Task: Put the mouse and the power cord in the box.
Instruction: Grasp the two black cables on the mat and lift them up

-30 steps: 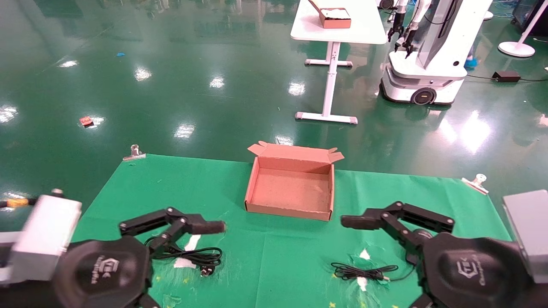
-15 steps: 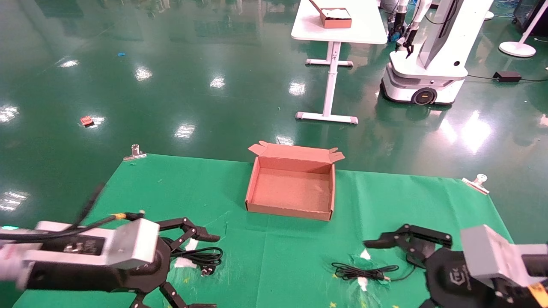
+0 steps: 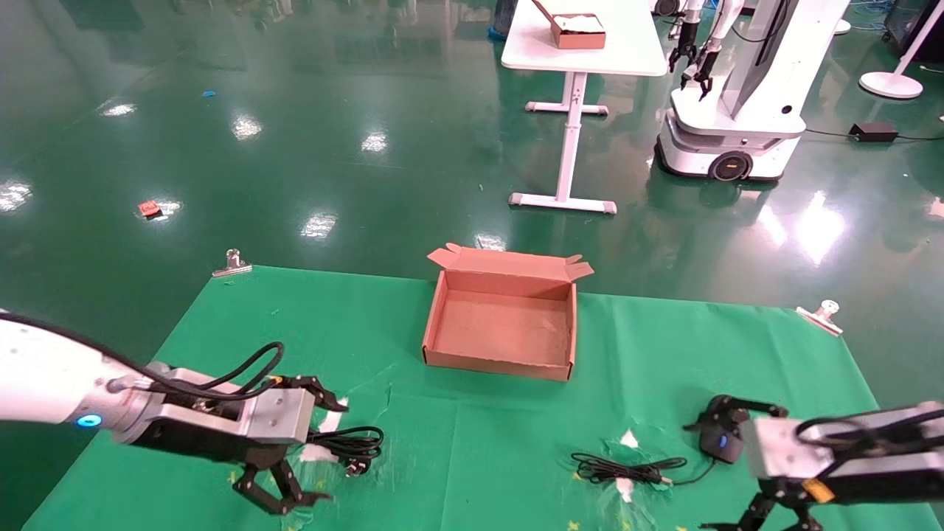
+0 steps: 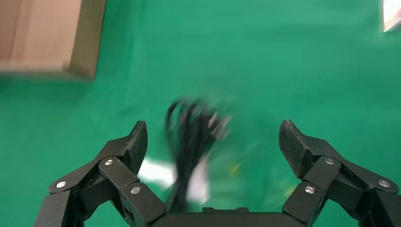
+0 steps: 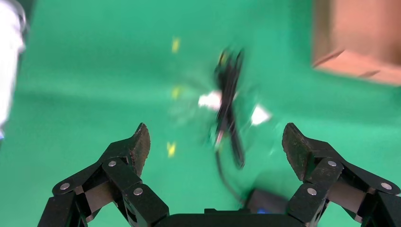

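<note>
our left pincer (image 4: 213,142) and right pincer (image 5: 215,146) gape wide, empty — the power cord (image 3: 346,445) coil or the mouse (image 3: 719,441) cable could snag the box (image 3: 501,363) rim.

The head camera looks forward and down from above onto the green cloth (image 3: 472,442), with the box (image 3: 501,363) centred and the shiny floor beyond; the left wrist camera peers close along its spread fingers (image 4: 130,142) at the power cord (image 4: 189,142); the right wrist camera does likewise over the mouse (image 5: 267,203); both wrist views share a box corner with the head view.
</note>
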`<state>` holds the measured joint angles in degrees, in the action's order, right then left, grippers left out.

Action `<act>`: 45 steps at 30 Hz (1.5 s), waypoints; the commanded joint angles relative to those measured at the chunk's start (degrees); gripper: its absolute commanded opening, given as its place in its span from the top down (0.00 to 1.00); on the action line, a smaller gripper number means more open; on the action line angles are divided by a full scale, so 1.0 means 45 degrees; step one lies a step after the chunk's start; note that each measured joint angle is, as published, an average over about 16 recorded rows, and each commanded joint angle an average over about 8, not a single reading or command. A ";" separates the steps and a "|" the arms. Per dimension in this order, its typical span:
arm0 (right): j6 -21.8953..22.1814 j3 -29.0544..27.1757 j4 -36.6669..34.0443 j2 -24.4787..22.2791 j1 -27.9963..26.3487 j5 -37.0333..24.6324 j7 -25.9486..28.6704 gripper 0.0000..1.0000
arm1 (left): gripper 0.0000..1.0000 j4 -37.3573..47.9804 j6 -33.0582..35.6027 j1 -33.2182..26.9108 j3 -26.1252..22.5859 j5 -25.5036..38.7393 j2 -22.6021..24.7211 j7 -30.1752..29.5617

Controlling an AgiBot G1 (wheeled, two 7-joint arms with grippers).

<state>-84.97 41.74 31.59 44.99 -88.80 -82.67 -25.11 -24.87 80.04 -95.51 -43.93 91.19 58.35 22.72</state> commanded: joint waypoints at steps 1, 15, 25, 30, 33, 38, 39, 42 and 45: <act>0.0215 0.0398 -0.0796 0.0490 -0.0354 -0.0822 -0.0651 0.00 | 0.00 0.0898 -0.0615 -0.0290 -0.0237 0.0540 0.0431 0.0606; 0.2211 0.1056 -0.4875 0.3192 -0.1498 -0.2145 -0.3629 0.00 | 0.00 0.3775 -0.3168 -0.0669 -0.0619 0.1457 0.1924 0.2587; 0.3135 0.1083 -0.6170 0.3951 -0.1562 -0.2217 -0.4618 0.00 | 0.00 0.4621 -0.3459 -0.0731 -0.0674 0.1544 0.2151 0.3438; 0.3300 0.1051 -0.6506 0.4129 -0.1547 -0.2173 -0.4859 0.00 | 0.00 0.4898 -0.3584 -0.0720 -0.0695 0.1577 0.2220 0.3682; 0.3322 0.1037 -0.6649 0.4180 -0.1530 -0.2153 -0.4957 0.00 | 0.00 0.5026 -0.3611 -0.0700 -0.0701 0.1586 0.2256 0.3786; 0.3335 0.1000 -0.6826 0.4212 -0.1493 -0.2100 -0.5035 0.00 | 0.00 0.5177 -0.3634 -0.0632 -0.0684 0.1560 0.2328 0.3921; 0.3345 0.0989 -0.6851 0.4216 -0.1485 -0.2085 -0.5043 0.00 | 0.00 0.5202 -0.3652 -0.0614 -0.0675 0.1548 0.2341 0.3942; 0.3371 0.0960 -0.6904 0.4228 -0.1464 -0.2043 -0.5069 0.00 | 0.03 0.5267 -0.3742 -0.0560 -0.0624 0.1474 0.2369 0.3983; 0.3386 0.0950 -0.6928 0.4236 -0.1451 -0.2028 -0.5105 0.29 | 0.33 0.5317 -0.3843 -0.0510 -0.0546 0.1362 0.2376 0.4004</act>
<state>-69.71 46.07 0.40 64.06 -95.33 -91.88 -48.11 -0.96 62.83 -97.86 -46.40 97.34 69.01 40.73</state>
